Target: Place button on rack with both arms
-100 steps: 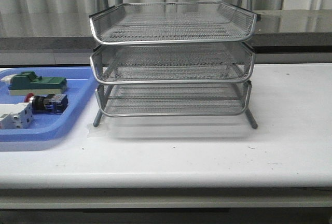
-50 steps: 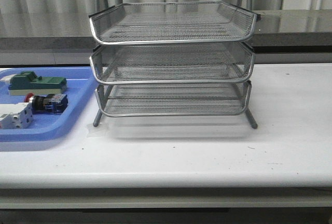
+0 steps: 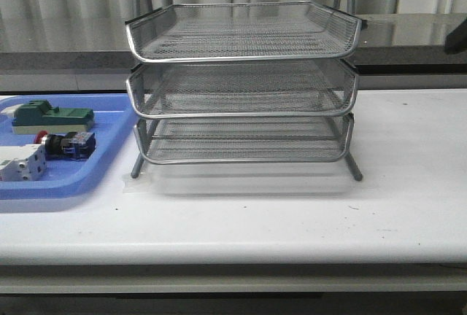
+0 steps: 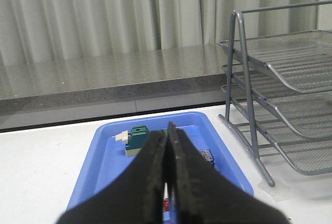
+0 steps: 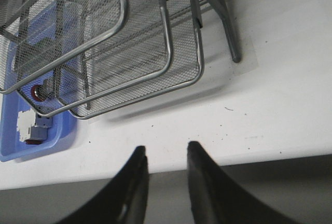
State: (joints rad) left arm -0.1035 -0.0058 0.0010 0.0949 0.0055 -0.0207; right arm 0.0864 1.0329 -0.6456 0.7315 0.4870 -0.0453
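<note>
The button (image 3: 66, 144), with its red cap to the left and blue rear part to the right, lies in the blue tray (image 3: 102, 173) left of the rack (image 3: 244, 82). The three-tier wire rack stands mid-table. In the left wrist view my left gripper (image 4: 167, 130) is shut and empty above the tray; its fingers hide most of the button, whose blue rear part (image 4: 206, 155) shows beside them. In the right wrist view my right gripper (image 5: 165, 151) is open and empty over the table's front edge, in front of the rack (image 5: 155, 73). The button's red cap (image 5: 37, 93) shows through the mesh.
A green block (image 3: 51, 117) and a white terminal block (image 3: 22, 163) share the blue tray with the button. A dark part of the right arm (image 3: 458, 38) shows at the front view's right edge. A grey ledge and curtain run behind the table.
A dark part of the right arm has come into the front view at the upper right edge. The rack, tray and button have not moved.
</note>
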